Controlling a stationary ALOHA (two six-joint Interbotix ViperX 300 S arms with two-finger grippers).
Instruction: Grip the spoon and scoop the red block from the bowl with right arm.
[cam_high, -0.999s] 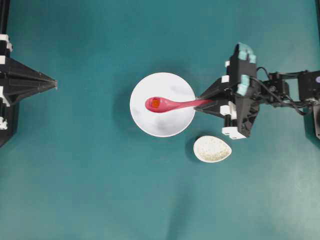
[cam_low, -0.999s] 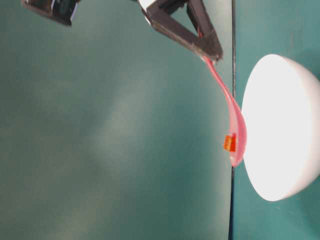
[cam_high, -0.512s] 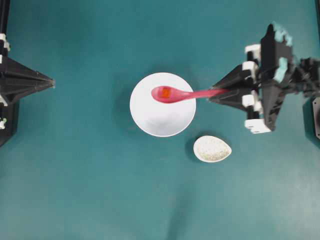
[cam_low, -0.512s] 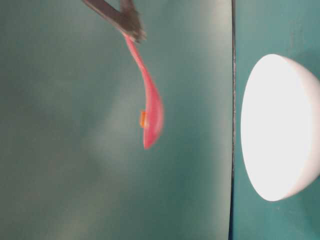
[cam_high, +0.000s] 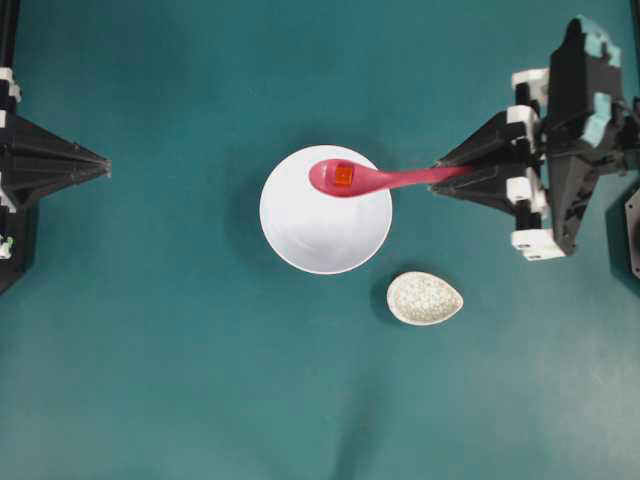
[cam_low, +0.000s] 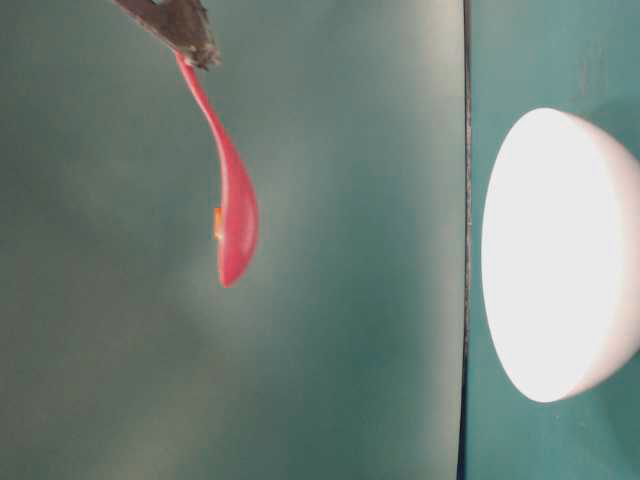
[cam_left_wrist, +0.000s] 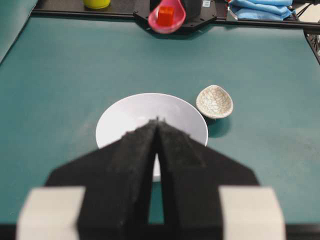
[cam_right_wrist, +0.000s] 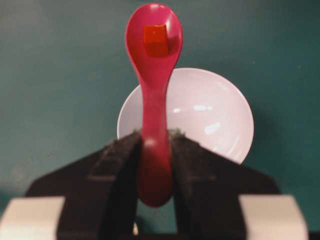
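Note:
My right gripper (cam_high: 440, 176) is shut on the handle of the pink spoon (cam_high: 375, 179) and holds it level, well above the white bowl (cam_high: 325, 228). The red block (cam_high: 343, 176) lies in the spoon's scoop. In the right wrist view the spoon (cam_right_wrist: 155, 80) runs out from between my jaws with the red block (cam_right_wrist: 156, 40) in its scoop, and the bowl (cam_right_wrist: 210, 112) lies below. The table-level view shows the spoon (cam_low: 232, 205) raised clear of the bowl (cam_low: 560, 255). My left gripper (cam_high: 108, 166) is shut and empty at the far left.
A small egg-shaped speckled dish (cam_high: 425, 298) sits just right of and below the bowl; it also shows in the left wrist view (cam_left_wrist: 214, 101). Blue cloth (cam_left_wrist: 260, 7) and a yellow object (cam_left_wrist: 97, 3) lie beyond the table's far edge.
My right gripper has lifted the spoon with the red block out of the bowl and drawn it back to the right and upward. The left arm has not moved.

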